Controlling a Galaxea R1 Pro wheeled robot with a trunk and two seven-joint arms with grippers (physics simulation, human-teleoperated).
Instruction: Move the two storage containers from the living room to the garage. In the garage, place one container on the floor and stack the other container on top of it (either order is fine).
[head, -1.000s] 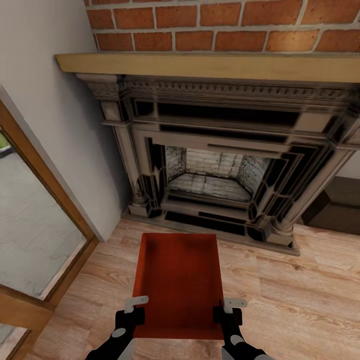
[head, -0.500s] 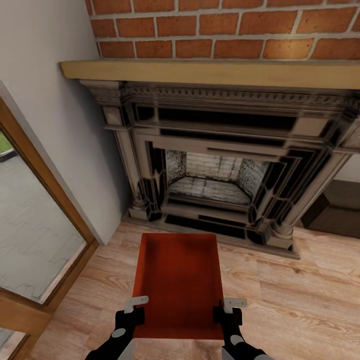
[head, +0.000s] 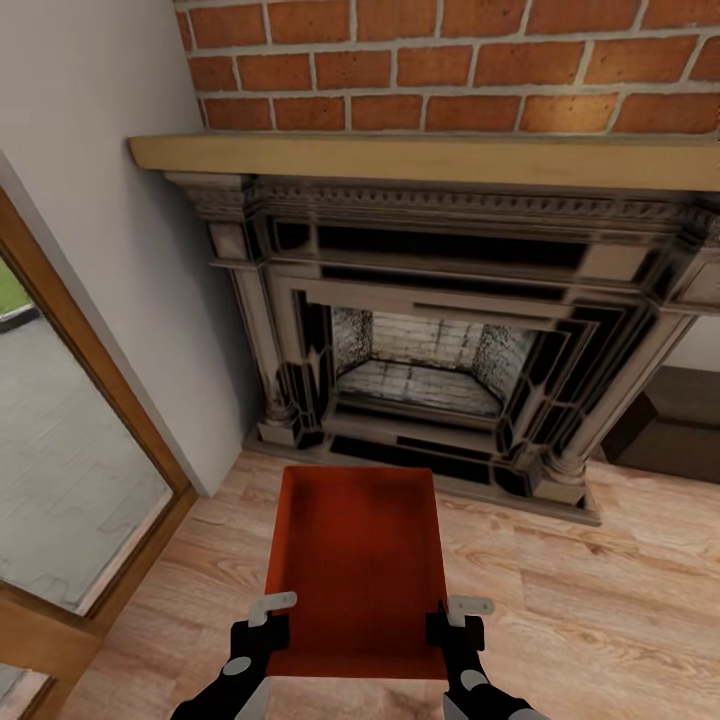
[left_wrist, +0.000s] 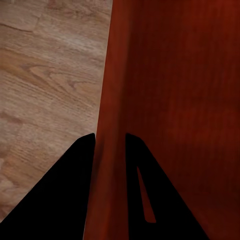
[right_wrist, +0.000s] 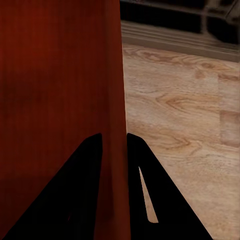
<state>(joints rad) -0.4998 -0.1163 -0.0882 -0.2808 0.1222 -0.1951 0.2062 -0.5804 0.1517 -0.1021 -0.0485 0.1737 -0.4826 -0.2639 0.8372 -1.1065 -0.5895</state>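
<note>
An orange-red storage container (head: 358, 565) hangs above the light wood-plank floor of the living room, in front of the brick fireplace (head: 440, 350). My left gripper (head: 270, 615) is shut on the container's left wall near its near corner. My right gripper (head: 455, 618) is shut on the right wall. In the left wrist view, the two black fingers (left_wrist: 75, 190) pinch the thin red wall (left_wrist: 107, 150). The right wrist view shows the same grip on the other wall (right_wrist: 114, 140). The container's inside looks empty.
A glass door with a wooden frame (head: 90, 400) stands at the left, beside a white wall (head: 110, 200). The ornate dark fireplace surround and wooden mantel (head: 420, 160) fill the space ahead. A low dark bench (head: 675, 425) sits at the right. Wood floor (head: 600, 600) lies open to the right.
The whole view has shifted: the fireplace sits slightly lower and farther in the picture, so the camera has moved. The container and both grippers keep their places in the view.
</note>
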